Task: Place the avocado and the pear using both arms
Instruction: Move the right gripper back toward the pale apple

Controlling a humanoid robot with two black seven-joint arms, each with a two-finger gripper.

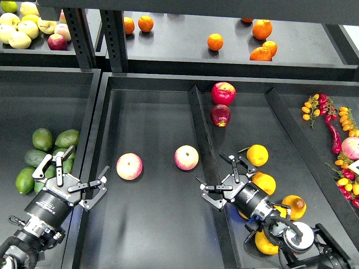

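Both my jaws gape empty: left gripper (68, 175) beside the avocados (40, 157), right gripper (224, 178) by the yellow-orange fruit.

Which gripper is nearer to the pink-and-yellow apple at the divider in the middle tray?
The right gripper is nearer: it is just below and right of that apple, across the divider. The left gripper is far to its left.

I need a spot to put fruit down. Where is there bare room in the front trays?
The middle tray is mostly bare: open floor above and below its two pink-yellow apples. Crowded: the green avocados at left, the yellow-orange fruit by the right gripper.
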